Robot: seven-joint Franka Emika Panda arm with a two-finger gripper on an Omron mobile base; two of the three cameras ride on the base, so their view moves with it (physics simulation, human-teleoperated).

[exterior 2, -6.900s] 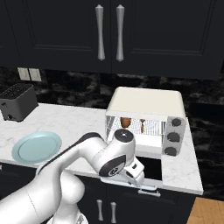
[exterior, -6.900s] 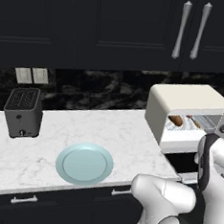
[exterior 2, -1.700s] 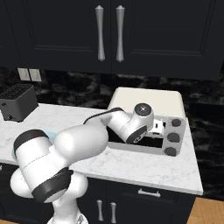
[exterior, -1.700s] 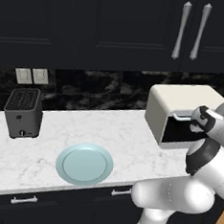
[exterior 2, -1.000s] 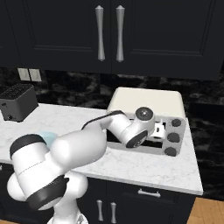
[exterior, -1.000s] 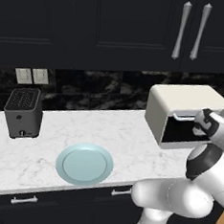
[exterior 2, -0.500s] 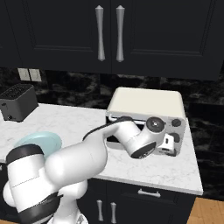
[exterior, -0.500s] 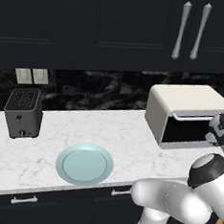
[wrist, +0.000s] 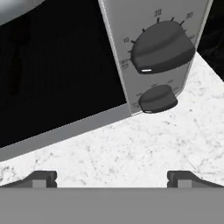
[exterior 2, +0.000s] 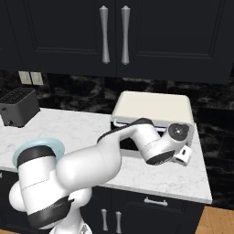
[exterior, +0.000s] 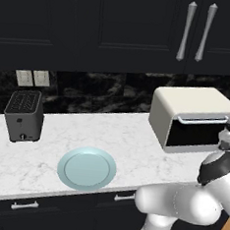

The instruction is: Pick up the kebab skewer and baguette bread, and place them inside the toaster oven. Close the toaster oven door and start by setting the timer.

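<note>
The cream toaster oven (exterior: 187, 106) stands at the right end of the counter, also seen as toaster oven (exterior 2: 153, 106). The toaster oven door (exterior: 193, 134) is shut, its glass (wrist: 57, 74) dark, with the pale bar handle (exterior: 200, 119) along its top. The kebab skewer and the baguette bread are hidden. My gripper (wrist: 112, 179) is open and empty, low over the marble just in front of the oven's knob panel. A large grey knob (wrist: 162, 49) sits above a smaller knob (wrist: 157, 99). The hand (exterior 2: 183, 153) hangs at the oven's right front corner.
A pale blue plate (exterior: 86, 168) lies on the white marble counter (exterior: 119, 142) near its front edge. A dark slot toaster (exterior: 23, 115) stands at the far left by the wall. Black cabinets hang overhead. The counter ends just right of the oven (exterior 2: 203, 183).
The oven door, open with food on the rack at first, is now shut. Over the last second my hand has slid right from the door to the knob panel, jaws still open.
</note>
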